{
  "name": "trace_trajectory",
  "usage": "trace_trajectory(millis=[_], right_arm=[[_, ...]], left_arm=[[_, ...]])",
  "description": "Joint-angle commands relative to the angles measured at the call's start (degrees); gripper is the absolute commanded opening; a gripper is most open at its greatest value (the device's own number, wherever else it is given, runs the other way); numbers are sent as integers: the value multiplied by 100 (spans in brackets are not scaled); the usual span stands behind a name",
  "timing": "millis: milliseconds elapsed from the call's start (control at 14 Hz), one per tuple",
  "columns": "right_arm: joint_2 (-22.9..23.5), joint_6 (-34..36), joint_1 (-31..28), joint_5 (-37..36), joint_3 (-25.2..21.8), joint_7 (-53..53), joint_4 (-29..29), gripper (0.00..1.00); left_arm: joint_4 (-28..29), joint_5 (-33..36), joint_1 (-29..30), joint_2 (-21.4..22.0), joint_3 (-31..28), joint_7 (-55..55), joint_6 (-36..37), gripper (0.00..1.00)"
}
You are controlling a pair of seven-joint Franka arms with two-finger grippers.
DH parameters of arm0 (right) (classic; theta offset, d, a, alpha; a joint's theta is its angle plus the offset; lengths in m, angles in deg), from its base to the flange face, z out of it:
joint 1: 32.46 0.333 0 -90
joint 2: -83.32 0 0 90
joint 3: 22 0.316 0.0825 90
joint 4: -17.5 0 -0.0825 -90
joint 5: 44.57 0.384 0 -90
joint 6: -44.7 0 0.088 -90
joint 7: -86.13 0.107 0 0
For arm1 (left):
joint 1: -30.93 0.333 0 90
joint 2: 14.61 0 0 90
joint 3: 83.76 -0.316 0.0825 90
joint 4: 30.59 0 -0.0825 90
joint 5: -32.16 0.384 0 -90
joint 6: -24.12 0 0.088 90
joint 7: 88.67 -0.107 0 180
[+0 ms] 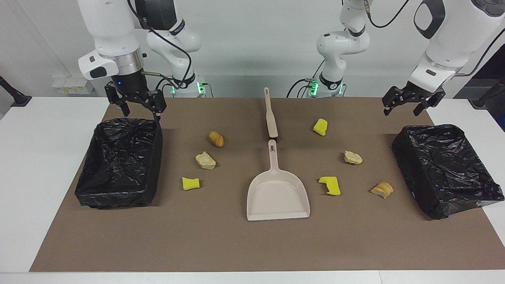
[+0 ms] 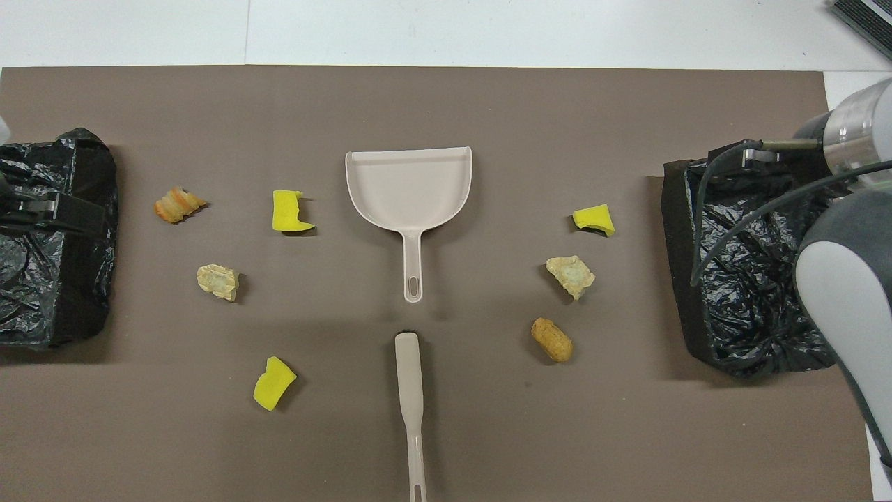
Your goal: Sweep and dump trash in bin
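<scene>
Hovering over the middle of the black-lined bin at the right arm's end: right gripper, fingers spread wide, holding nothing. Same on the left: left gripper, wide and empty, up over the middle of the second bin.

Nothing swept, nothing dumped. Seven pieces of trash loose on the brown mat:
- Toward the right arm's end: brown lump, beige lump, yellow chunk.
- Toward the left arm's end: yellow chunk, pale lump, curled yellow piece, crusty bread scrap.

In the middle, untouched: brush nearer the robots, dustpan farther out, pan handle's tip almost touching the brush's head (a tight spot for two sets of fingers).

Risks from here:
- Could clash arms by reaching for both handles at once.
- Could pinch a flat, slim handle off-centre and twist the tool.
- Could flick light foam past the pan with a fast stroke.
- Could roll the brown lump away instead of in.
- Could snag loose bin liner on the pan lip and spill the load.
</scene>
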Motion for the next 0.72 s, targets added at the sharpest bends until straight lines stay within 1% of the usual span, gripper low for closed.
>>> trace_trajectory(millis=[0,143,358,645], right_arm=[[-483,279,-126,295,12,53,-429,100],[-600,210,-188,561,12,-132,-652,100],[-601,139,-188,562,21,-221,-652,100],[-566,130,-188,562,29,-221,-609,100]], left_arm=[[-90,43,27,-50,30,-106,74,100],[-81,43,27,-50,30,-88,-23,100],[-63,17,27,-50,38,-106,-40,100],[-20,-246,27,-94,38,-115,-40,100]])
